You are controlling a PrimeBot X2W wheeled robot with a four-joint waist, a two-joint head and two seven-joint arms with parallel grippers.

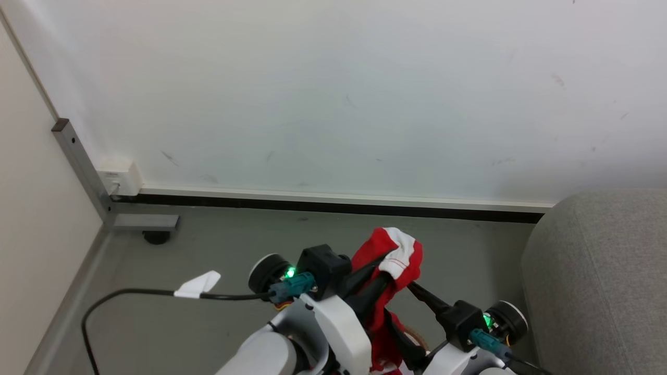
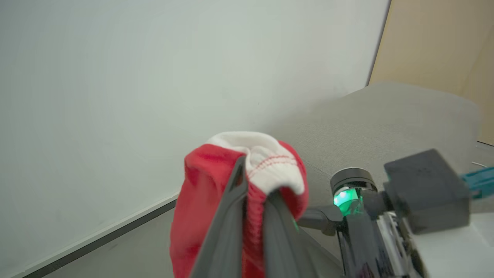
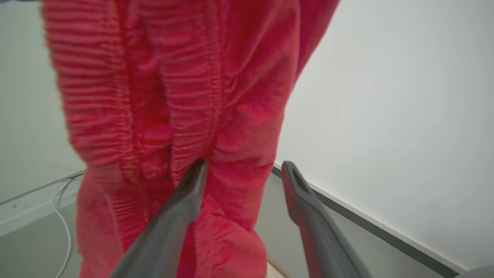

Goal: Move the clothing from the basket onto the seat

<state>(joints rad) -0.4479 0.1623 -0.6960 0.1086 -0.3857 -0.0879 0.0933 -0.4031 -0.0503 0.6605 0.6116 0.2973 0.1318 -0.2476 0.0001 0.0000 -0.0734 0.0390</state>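
Clothing clamped between closed left gripper fingers, lower centre of head view: soft red ribbed fabric, white stitched cuff bunched over fingertips, rest hanging. Right gripper spread wide, holding nothing, one finger against hanging folds. Grey woven seat at right edge; black cable lower left.

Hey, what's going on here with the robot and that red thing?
The robot's left gripper is shut on a red garment with white trim, holding it up above the floor. The right gripper is open beside the hanging fabric, gripping nothing. The grey sofa is to the robot's right; the garment isn't on it yet.
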